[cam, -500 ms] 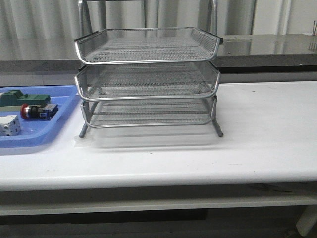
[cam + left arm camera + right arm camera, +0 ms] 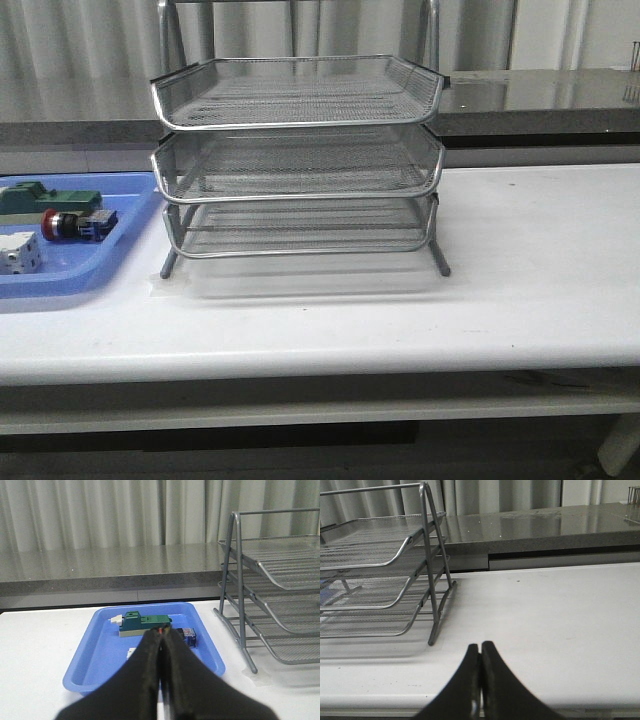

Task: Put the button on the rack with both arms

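**Inspector:** Nothing is found to have moved since the earlier front view; tray, rack and table contents are recorded in the same positions.

**Clerk:** What is noted at the left?

**Inspector:** A blue tray (image 2: pixel 60 275) is seen at the table's left edge. Inside it, a green block (image 2: pixel 45 198) is placed at the far side, the button (image 2: pixel 78 224) is laid on its side just in front of that block with its red cap to the left, and a white cube (image 2: pixel 20 252) is set nearest the front. The button is not on the rack.

**Clerk:** And the left gripper?

**Inspector:** The left gripper (image 2: pixel 162 645) is observed with its fingers pressed together, nothing held, raised before the tray and aimed toward the button.

**Clerk:** Centre?

**Inspector:** The rack (image 2: pixel 297 160) is stood just right of the tray, three mesh tiers, all unloaded.

**Clerk:** Right?

**Inspector:** The right gripper (image 2: pixel 480 652) is likewise recorded with fingers closed against each other and nothing between them, held above bare white table (image 2: pixel 540 260), the rack's leg near on its left.
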`<state>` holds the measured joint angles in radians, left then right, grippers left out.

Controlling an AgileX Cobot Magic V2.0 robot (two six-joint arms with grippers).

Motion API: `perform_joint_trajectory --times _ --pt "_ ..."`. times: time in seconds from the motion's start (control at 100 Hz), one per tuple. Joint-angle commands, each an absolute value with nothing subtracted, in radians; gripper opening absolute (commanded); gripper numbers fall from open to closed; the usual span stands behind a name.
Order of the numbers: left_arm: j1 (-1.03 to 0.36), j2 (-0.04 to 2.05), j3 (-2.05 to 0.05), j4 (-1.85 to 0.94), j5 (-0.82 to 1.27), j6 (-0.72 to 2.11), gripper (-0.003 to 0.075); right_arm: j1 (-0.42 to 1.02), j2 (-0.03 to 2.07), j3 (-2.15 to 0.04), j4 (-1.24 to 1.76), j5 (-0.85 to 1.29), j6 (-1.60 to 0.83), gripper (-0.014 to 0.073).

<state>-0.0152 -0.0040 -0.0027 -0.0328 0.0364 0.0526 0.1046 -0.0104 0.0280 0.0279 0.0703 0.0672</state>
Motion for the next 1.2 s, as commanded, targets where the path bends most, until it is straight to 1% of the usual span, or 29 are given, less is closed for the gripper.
perform_joint_trajectory --times 0.0,0.3,0.5,0.61,0.7,0.86,1.0,1.19 --pt "-0.013 -0.035 0.053 -0.034 -0.051 0.042 -0.0021 0.1 -0.031 0.009 0.02 -0.011 0.065 -0.0057" --pt "-0.013 -0.035 0.053 -0.034 -0.051 0.042 -0.0021 0.1 -0.031 0.009 0.02 -0.036 0.065 -0.0057" --pt "-0.013 -0.035 0.053 -0.034 -0.051 0.042 -0.0021 0.1 -0.031 0.005 0.021 -0.163 0.065 -0.0057" --pt "-0.013 -0.035 0.053 -0.034 -0.051 0.042 -0.0021 0.1 -0.027 -0.034 0.047 -0.153 0.065 -0.0057" --pt "-0.013 -0.035 0.053 -0.034 -0.051 0.042 -0.0021 0.1 -0.013 -0.094 0.069 -0.078 0.065 -0.0057" --pt "-0.013 -0.035 0.053 -0.034 -0.051 0.042 -0.0021 0.1 0.061 -0.243 0.073 0.122 0.065 -0.0057" --pt "-0.013 -0.035 0.053 -0.034 -0.051 0.042 -0.0021 0.1 0.181 -0.37 0.075 0.264 0.065 -0.0057" --pt "-0.013 -0.035 0.053 -0.034 -0.051 0.042 -0.0021 0.1 0.398 -0.552 0.105 0.445 0.065 -0.0057"
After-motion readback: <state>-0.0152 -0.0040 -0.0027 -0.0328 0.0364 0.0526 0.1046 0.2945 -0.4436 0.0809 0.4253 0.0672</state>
